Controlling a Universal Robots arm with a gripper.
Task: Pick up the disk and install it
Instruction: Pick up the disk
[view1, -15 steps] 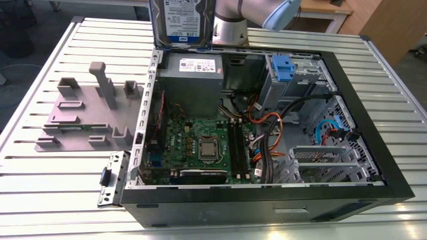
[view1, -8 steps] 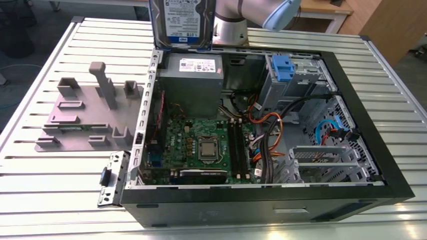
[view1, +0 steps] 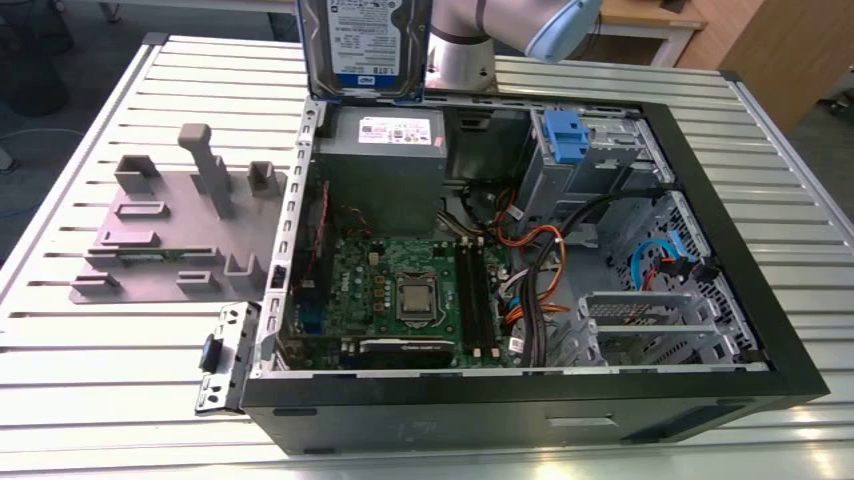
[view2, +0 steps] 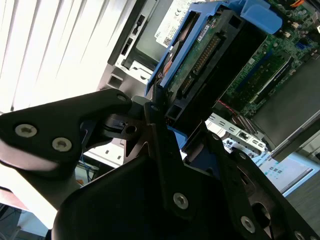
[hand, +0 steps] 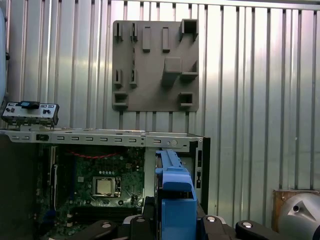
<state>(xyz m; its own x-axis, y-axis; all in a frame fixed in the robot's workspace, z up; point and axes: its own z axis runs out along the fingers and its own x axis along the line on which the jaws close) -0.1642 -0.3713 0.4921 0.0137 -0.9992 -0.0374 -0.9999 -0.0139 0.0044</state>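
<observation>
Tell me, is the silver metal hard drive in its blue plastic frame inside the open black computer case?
No, out: the drive hangs upright above the case, clamped in the gripper.

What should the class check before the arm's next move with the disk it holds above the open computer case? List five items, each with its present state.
1. Grip on the disk: ok. The gripper is shut on its blue frame.
2. Disk apart from the grey stand: ok. It hangs upright over the case's far edge.
3. Computer case open: ok. The motherboard is exposed.
4. Drive cage free: cannot tell. A blue bracket sits there.
5. Cables out of the path: cannot tell. They lie loose beside the cage.
</observation>
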